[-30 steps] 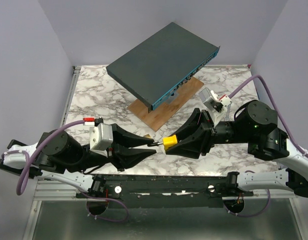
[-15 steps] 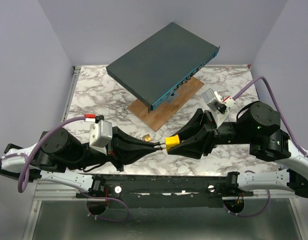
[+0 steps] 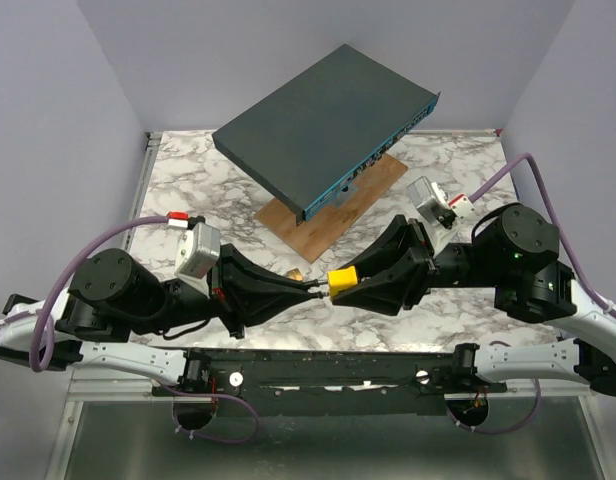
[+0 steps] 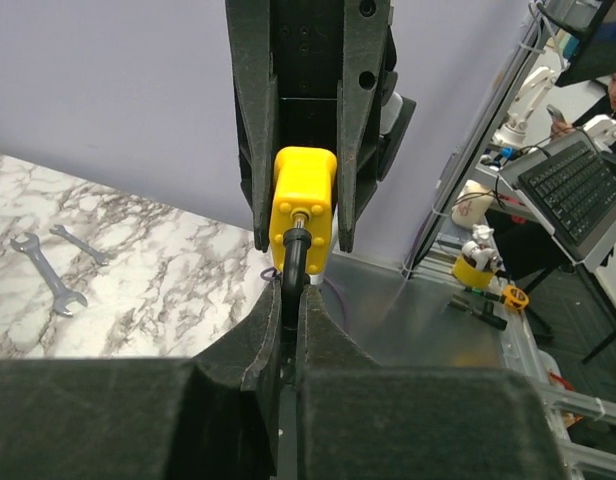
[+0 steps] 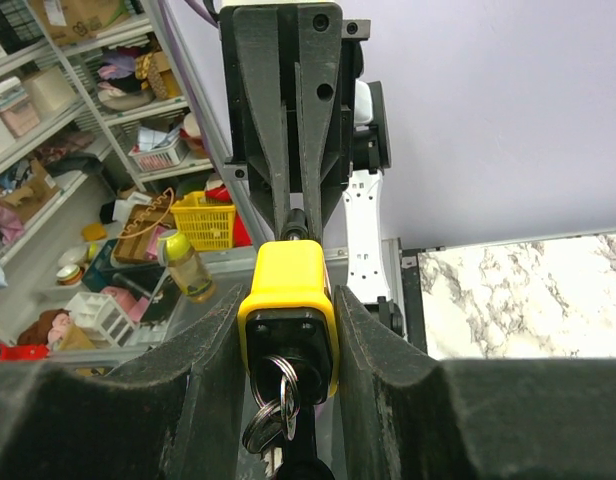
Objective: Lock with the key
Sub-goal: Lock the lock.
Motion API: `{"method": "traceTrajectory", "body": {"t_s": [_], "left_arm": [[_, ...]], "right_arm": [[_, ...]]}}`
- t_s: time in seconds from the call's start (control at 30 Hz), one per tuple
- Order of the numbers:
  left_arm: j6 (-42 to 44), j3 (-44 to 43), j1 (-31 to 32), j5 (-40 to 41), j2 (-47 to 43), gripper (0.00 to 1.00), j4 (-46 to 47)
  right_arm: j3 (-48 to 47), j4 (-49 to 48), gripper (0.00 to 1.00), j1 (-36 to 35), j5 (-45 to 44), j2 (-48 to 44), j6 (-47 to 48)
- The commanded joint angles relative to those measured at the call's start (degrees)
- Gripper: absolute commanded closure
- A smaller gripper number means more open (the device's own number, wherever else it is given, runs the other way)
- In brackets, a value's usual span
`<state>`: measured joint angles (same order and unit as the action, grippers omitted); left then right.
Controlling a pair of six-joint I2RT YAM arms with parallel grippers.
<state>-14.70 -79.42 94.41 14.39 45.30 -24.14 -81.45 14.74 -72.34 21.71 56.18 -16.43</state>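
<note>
A yellow padlock point(image 3: 342, 281) is held above the marble table between the two arms. My right gripper point(image 3: 346, 283) is shut on its body; its fingers point(image 5: 373, 340) press both sides of the padlock point(image 5: 288, 300). A key with a key ring point(image 5: 273, 415) sits in the keyhole on the padlock's end facing the right wrist. My left gripper point(image 3: 310, 288) is shut on the padlock's black shackle point(image 4: 293, 250). In the left wrist view the padlock point(image 4: 304, 200) stands just beyond my left gripper point(image 4: 290, 292).
A dark grey flat box point(image 3: 328, 120) lies tilted on a wooden board point(image 3: 373, 190) at the back middle. A small brass object point(image 3: 296, 272) lies on the table point(image 3: 188, 190) under the left fingers. Two wrenches point(image 4: 50, 270) lie on the marble.
The left gripper, wide open a second ago, has closed on the shackle. The right gripper with the padlock has barely shifted.
</note>
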Motion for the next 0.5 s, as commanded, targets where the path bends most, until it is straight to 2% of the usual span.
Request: {"method": "traceTrajectory", "body": {"t_s": [0.0,0.23,0.47], "left_arm": [[-4.3,-1.9,-1.8,-0.1,1.8,1.0,0.7],[-7.3,-4.4,-2.7,0.0,4.2,1.0,0.3],[-7.2,-4.4,-2.7,3.6,5.6,1.0,-0.5]], "right_arm": [[1.1,-5.2,0.99,-0.1,4.1,0.6,0.3],[0.4,-6.7,0.99,-0.1,9.1,1.5,-2.3],[1.0,-9.6,0.99,-0.1,11.5,2.7,-5.1]]}}
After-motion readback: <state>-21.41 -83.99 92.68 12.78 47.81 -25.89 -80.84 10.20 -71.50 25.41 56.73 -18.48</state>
